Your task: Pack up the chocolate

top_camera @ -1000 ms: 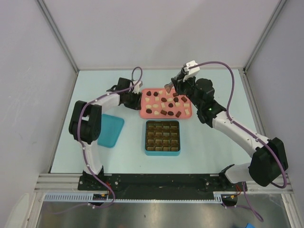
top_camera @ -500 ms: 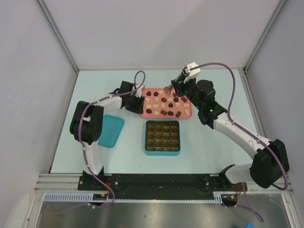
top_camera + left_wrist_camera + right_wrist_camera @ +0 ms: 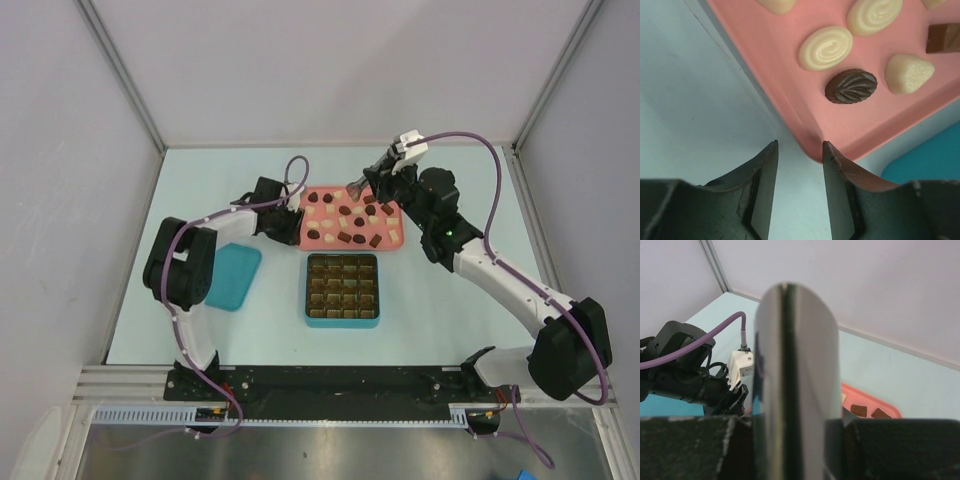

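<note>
Standing released, with nothing between its jaws, the left claw [image 3: 800,145] is low over the worktop [image 3: 700,100], just before the corner of the pink tray [image 3: 790,100]. The tray's raised edge lies between it and the nearest chocolate [image 3: 851,86], a dark leaf-shaped piece. I judge that picking is at its beginning, and the claw is going for that edge first. Bare worktop shows on its left. The right claw [image 3: 784,287] is clenched above the tray's far side, and a shiny object is held in it. The teal box [image 3: 342,318] seems unfilled.
</note>
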Motion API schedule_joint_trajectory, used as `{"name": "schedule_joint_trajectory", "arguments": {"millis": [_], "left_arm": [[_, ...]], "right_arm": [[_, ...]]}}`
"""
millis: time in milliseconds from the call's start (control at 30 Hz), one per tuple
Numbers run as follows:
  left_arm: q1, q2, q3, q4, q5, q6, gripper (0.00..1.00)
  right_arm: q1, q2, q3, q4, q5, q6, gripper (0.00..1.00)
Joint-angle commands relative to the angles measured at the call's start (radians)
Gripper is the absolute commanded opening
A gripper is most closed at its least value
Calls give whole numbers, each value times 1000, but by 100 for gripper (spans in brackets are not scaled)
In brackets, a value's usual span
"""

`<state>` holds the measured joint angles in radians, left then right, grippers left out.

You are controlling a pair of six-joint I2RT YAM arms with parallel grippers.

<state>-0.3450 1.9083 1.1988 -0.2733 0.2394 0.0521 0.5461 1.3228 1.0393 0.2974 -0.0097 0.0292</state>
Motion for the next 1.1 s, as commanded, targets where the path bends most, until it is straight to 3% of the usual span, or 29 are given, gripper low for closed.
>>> {"name": "schedule_joint_trajectory", "arguments": {"millis": [0,733,1067], "left_arm": [[-22,-61,-47,-35,6,3,44],[-91,-247,-243,-92,48,147,29],[-135,-333,-301,-119,55,190,31]], "right_arm": [[-8,-43,1,16,-7,14,4],[-9,-145,-47,-86,-7,11,4],[3,-209,-76,-153,-21,43,4]]}}
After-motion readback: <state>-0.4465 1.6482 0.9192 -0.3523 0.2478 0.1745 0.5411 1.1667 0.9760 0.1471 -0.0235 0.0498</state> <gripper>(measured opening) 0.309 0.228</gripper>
